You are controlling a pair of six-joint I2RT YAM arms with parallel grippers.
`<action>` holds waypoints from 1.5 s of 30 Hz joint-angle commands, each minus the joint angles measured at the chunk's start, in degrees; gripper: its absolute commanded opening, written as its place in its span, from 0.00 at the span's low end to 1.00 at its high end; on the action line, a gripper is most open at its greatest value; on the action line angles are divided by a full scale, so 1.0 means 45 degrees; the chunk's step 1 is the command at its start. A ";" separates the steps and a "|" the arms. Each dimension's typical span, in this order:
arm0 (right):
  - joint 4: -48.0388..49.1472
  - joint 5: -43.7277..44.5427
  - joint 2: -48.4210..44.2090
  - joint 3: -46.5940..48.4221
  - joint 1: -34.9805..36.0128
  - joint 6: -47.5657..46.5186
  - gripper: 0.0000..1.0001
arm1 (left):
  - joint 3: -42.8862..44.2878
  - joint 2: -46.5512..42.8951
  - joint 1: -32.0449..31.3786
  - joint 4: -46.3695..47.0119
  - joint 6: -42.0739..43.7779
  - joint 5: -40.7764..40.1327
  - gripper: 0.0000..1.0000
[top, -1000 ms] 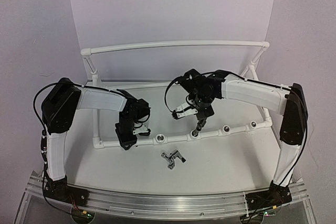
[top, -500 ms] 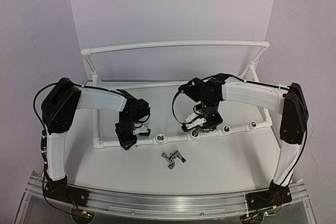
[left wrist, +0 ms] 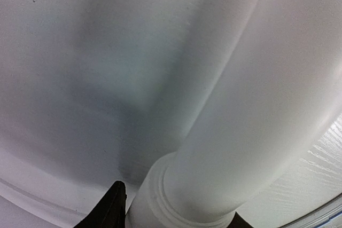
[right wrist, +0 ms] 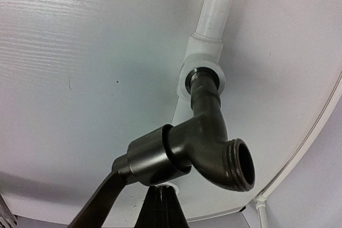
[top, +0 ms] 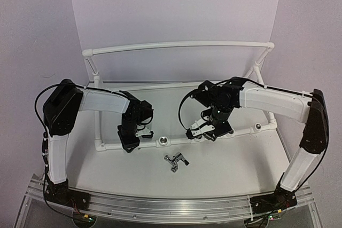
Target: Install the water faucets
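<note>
The water faucet [right wrist: 197,142] had its stem in a socket [right wrist: 203,76] of the white pipe frame [top: 176,45], with the right gripper [right wrist: 159,196] closed beside it. At nine o'clock the left gripper [top: 130,143] clamped that frame. If the stem sat tilted, it could jam or slip free.

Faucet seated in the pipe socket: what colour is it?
The faucet is dark grey metal with a dull sheen. It shows best in the right wrist view.

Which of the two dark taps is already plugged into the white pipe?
The tap at the right gripper: its stem sits in a socket on the white pipe. The other tap lies loose on the table.
</note>
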 commanded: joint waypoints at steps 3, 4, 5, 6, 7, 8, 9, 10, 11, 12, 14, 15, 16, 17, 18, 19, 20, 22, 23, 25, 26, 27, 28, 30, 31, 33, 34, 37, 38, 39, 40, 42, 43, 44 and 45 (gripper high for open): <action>0.0828 -0.0395 -0.0497 -0.0806 0.0517 0.0638 0.00 | 0.0471 0.0748 0.0290 0.1538 -0.2794 0.2165 0.15; 0.0884 -0.0307 -0.0489 -0.0874 0.0511 0.0681 0.00 | 0.0476 0.0742 0.0296 0.1517 -0.2810 0.2166 0.15; 0.0923 -0.0199 -0.0518 -0.0910 0.0498 0.0718 0.00 | 0.0449 0.0711 0.0298 0.1515 -0.2822 0.2169 0.15; 0.0959 -0.0097 -0.0562 -0.0929 0.0485 0.0752 0.00 | 0.0414 0.0678 0.0300 0.1520 -0.2833 0.2173 0.15; 0.0999 -0.0056 -0.0656 -0.0886 0.0472 0.0771 0.00 | 0.0359 0.0652 0.0301 0.1553 -0.2847 0.2178 0.15; 0.1030 -0.0083 -0.0762 -0.0724 0.0441 0.0850 0.00 | 0.0309 0.0624 0.0301 0.1589 -0.2852 0.2187 0.15; 0.1023 -0.0183 -0.0841 -0.0427 0.0401 0.1002 0.00 | 0.0279 0.0616 0.0300 0.1613 -0.2853 0.2189 0.15; 0.0988 -0.0307 -0.0891 -0.0075 0.0361 0.1175 0.00 | 0.0270 0.0627 0.0297 0.1623 -0.2854 0.2184 0.15; 0.0954 -0.0436 -0.0939 0.0288 0.0291 0.1272 0.00 | 0.0282 0.0648 0.0301 0.1627 -0.2869 0.2187 0.14; 0.0924 -0.0557 -0.1004 0.0594 0.0207 0.1341 0.00 | 0.0291 0.0663 0.0305 0.1625 -0.2884 0.2195 0.14; 0.0924 -0.0667 -0.1193 0.0890 -0.0053 0.1422 0.00 | 0.0262 0.0647 0.0302 0.1625 -0.2880 0.2202 0.14; 0.0926 -0.0637 -0.1274 0.0873 -0.0261 0.1426 0.00 | 0.0236 0.0626 0.0296 0.1641 -0.2880 0.2202 0.14; 0.0935 -0.0631 -0.1372 0.0796 -0.0487 0.1410 0.00 | 0.0222 0.0596 0.0301 0.1665 -0.2875 0.2211 0.14; 0.0960 -0.0602 -0.1464 0.0618 -0.0718 0.1418 0.00 | 0.0203 0.0590 0.0307 0.1680 -0.2860 0.2186 0.14; 0.1036 -0.0529 -0.1542 0.0376 -0.0957 0.1424 0.00 | 0.0199 0.0589 0.0307 0.1669 -0.2866 0.2183 0.14; 0.1176 -0.0461 -0.1671 0.0040 -0.1125 0.1410 0.00 | 0.0186 0.0590 0.0305 0.1679 -0.2871 0.2185 0.14; 0.1385 -0.0343 -0.1872 -0.0459 -0.1221 0.1366 0.00 | 0.0170 0.0590 0.0307 0.1708 -0.2886 0.2199 0.14; 0.2107 -0.0066 -0.2286 -0.1585 -0.1293 0.1345 0.00 | 0.0115 0.0580 0.0304 0.1763 -0.2902 0.2221 0.14; 0.2424 -0.0018 -0.2550 -0.2057 -0.1295 0.1328 0.00 | 0.0106 0.0591 0.0305 0.1776 -0.2897 0.2248 0.14; 0.3025 0.0039 -0.2904 -0.2824 -0.1292 0.1293 0.00 | 0.0107 0.0621 0.0302 0.1785 -0.2898 0.2271 0.14; 0.3223 -0.0013 -0.3000 -0.3070 -0.1286 0.1291 0.00 | 0.0141 0.0649 0.0302 0.1759 -0.2908 0.2267 0.14; 0.3406 -0.0133 -0.3075 -0.3262 -0.1285 0.1313 0.00 | 0.0181 0.0673 0.0306 0.1722 -0.2904 0.2264 0.14; 0.3539 -0.0309 -0.3134 -0.3371 -0.1293 0.1375 0.00 | 0.0216 0.0685 0.0307 0.1704 -0.2897 0.2278 0.14; 0.3715 -0.0696 -0.3181 -0.3522 -0.1274 0.1486 0.00 | 0.0269 0.0687 0.0296 0.1699 -0.2902 0.2287 0.14; 0.3782 -0.0863 -0.3183 -0.3583 -0.1255 0.1508 0.00 | 0.0296 0.0681 0.0294 0.1666 -0.2905 0.2267 0.14; 0.3836 -0.1169 -0.3214 -0.3680 -0.1193 0.1492 0.00 | 0.0295 0.0632 0.0296 0.1624 -0.2921 0.2242 0.14; 0.3838 -0.1328 -0.3250 -0.3737 -0.1135 0.1461 0.00 | 0.0267 0.0599 0.0296 0.1635 -0.2921 0.2235 0.14; 0.3789 -0.1502 -0.3361 -0.3951 -0.0676 0.1398 0.00 | 0.0217 0.0573 0.0304 0.1613 -0.2923 0.2221 0.14; 0.3738 -0.1481 -0.3384 -0.4026 -0.0499 0.1385 0.00 | 0.0206 0.0581 0.0303 0.1617 -0.2939 0.2221 0.14; 0.3701 -0.1461 -0.3396 -0.4090 -0.0287 0.1406 0.00 | 0.0201 0.0587 0.0301 0.1623 -0.2949 0.2221 0.14; 0.3653 -0.1439 -0.3398 -0.4136 -0.0090 0.1455 0.00 | 0.0193 0.0589 0.0303 0.1641 -0.2955 0.2227 0.14; 0.3550 -0.1380 -0.3370 -0.4159 0.0285 0.1582 0.00 | 0.0164 0.0587 0.0302 0.1666 -0.2965 0.2259 0.14; 0.3537 -0.1333 -0.3348 -0.4159 0.0444 0.1651 0.00 | 0.0162 0.0589 0.0297 0.1693 -0.2968 0.2273 0.14; 0.3536 -0.1269 -0.3301 -0.4135 0.0598 0.1719 0.00 | 0.0162 0.0589 0.0303 0.1699 -0.2971 0.2267 0.14; 0.3521 -0.1236 -0.3253 -0.4084 0.0754 0.1815 0.00 | 0.0162 0.0589 0.0299 0.1705 -0.2972 0.2262 0.14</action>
